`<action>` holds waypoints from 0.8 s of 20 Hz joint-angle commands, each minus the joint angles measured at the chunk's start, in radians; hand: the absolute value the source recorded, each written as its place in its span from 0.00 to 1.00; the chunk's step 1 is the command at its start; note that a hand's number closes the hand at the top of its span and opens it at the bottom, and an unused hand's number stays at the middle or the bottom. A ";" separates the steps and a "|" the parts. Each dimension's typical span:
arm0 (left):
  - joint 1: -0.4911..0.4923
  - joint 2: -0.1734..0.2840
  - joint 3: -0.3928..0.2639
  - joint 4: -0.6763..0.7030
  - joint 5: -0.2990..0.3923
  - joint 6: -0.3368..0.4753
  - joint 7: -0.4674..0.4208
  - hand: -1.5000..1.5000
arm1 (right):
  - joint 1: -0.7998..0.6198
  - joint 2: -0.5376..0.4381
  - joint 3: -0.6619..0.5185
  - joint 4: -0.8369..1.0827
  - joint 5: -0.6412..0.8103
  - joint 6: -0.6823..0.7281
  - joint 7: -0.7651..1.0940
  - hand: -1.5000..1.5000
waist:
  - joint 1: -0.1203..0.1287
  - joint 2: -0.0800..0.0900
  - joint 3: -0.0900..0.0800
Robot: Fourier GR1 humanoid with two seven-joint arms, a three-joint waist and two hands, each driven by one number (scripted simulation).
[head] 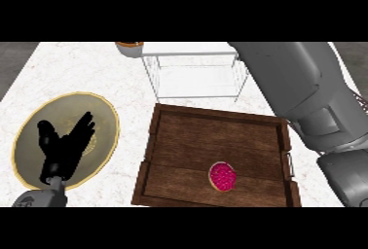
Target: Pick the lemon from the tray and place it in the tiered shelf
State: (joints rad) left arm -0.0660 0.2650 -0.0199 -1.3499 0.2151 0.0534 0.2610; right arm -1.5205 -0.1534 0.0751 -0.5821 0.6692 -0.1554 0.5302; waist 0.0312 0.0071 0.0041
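The dark wooden tray (161, 146) lies in the middle of the counter. Inside it, near the front, I see only a small oval thing with a pink-red face (223, 176); no lemon shows anywhere. Behind the tray stands the white wire tiered shelf (193, 70), and nothing shows on its tiers. My left hand (63, 148) rests open, fingers up, over a plate at the left. My right forearm (295, 82) rises from the lower right, passes the tray's right side and leaves the view at the top beside the shelf. Its hand is out of sight.
A grey plate with a gold rim (108, 116) lies left of the tray, under my left hand. A small brown-rimmed round thing (129, 47) sits at the back left of the shelf. The white marble counter (86, 68) ends at a dark edge on the left.
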 commanded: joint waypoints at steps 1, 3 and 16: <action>-0.031 0.013 0.025 -0.004 0.012 0.012 0.078 0.50 | 0.006 0.010 -0.027 0.050 -0.006 -0.027 -0.090 1.00 | -0.006 0.000 -0.005; -0.026 -0.057 -0.022 0.054 -0.038 0.034 -0.017 0.50 | -0.017 0.015 -0.041 0.101 -0.004 -0.037 -0.105 1.00 | -0.005 0.003 -0.005; 0.011 -0.037 0.003 0.016 -0.030 0.003 0.008 0.50 | -0.025 0.039 -0.154 0.096 -0.058 -0.175 -0.068 0.00 | -0.013 -0.003 -0.004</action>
State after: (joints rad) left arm -0.0705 0.2456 -0.0066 -1.3516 0.1933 0.0534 0.2722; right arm -1.5649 -0.1485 -0.0246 -0.4588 0.6505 -0.2373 0.4349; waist 0.0254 0.0041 0.0046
